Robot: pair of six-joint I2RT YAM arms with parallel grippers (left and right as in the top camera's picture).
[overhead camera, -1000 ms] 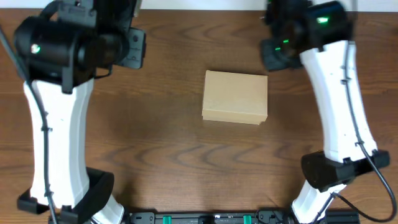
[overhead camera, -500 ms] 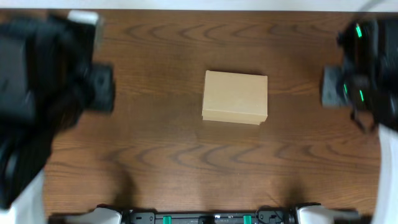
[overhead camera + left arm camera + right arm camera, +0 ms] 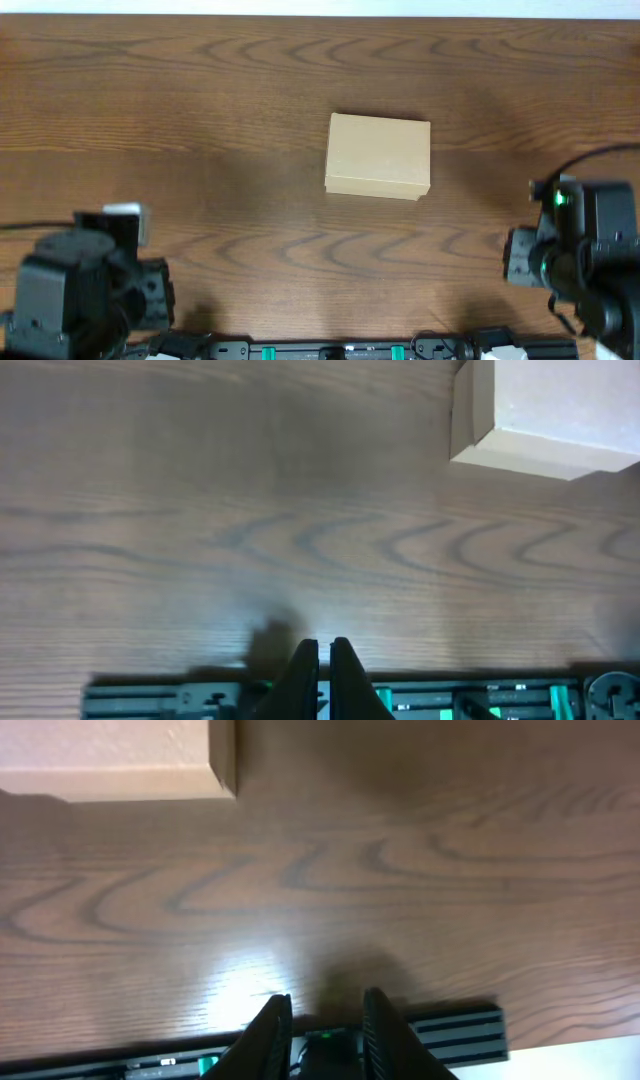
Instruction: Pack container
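Brown wood-grain desk, closed cardboard container at centre, left claw near-left, fingers together, right claw near-right, fingers slightly apart, both empty, well apart from container.

The box lies on the table, about midway between the two arms. From the left gripper it is ahead and to the right, well apart, with bare table between them. From the right gripper it is ahead and to the left, also well apart. Both grippers sit over the table's near edge, one at each near corner. A rail runs along that edge, just beneath the tips of both grippers and nearer than the box.
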